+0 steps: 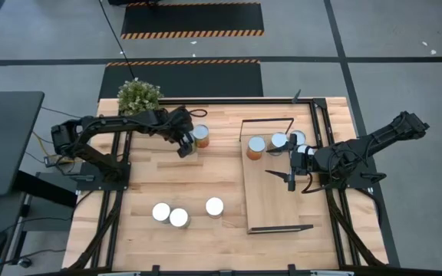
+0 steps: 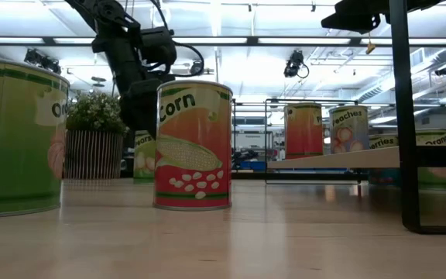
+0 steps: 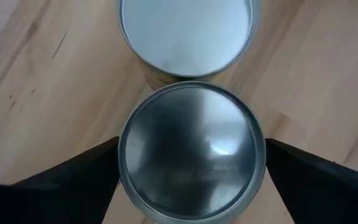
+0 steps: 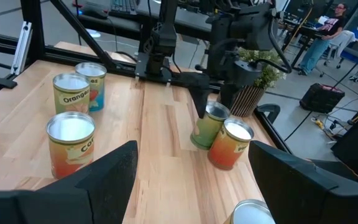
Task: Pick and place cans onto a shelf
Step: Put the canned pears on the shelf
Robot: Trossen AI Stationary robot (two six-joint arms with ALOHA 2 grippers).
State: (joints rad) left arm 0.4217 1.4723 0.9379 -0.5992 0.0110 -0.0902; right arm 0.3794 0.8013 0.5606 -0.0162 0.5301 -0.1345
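Note:
My left gripper point(image 1: 184, 143) is at the table's far left, closing on a green-labelled can point(image 4: 206, 128) whose silver top fills the left wrist view point(image 3: 191, 149). An orange-labelled can point(image 1: 201, 136) stands right beside it on the table. My right gripper point(image 1: 291, 179) hangs open and empty over the light-wood shelf point(image 1: 271, 203). Four cans point(image 1: 256, 147) stand at the shelf's far end, and one of them also shows in the right wrist view point(image 4: 71, 140). Three more cans point(image 1: 179, 218) stand on the table at the near left. My left gripper is closing on the green can with its two fingers, one finger point(image 3: 79, 177) on each side of the can's wall just below the top rim point(image 3: 122, 163). The fingers come from above, pointing down. The can stands upright; in the low view its base point(image 2: 143, 180) looks to be on the table.
A potted plant point(image 1: 138, 96) stands at the table's far left corner, close behind my left arm. The shelf's black frame point(image 1: 267, 121) rises at its ends. Bare tabletop point(image 1: 167, 176) lies between the two groups of cans. A person shows in the room beyond point(image 4: 331, 25).

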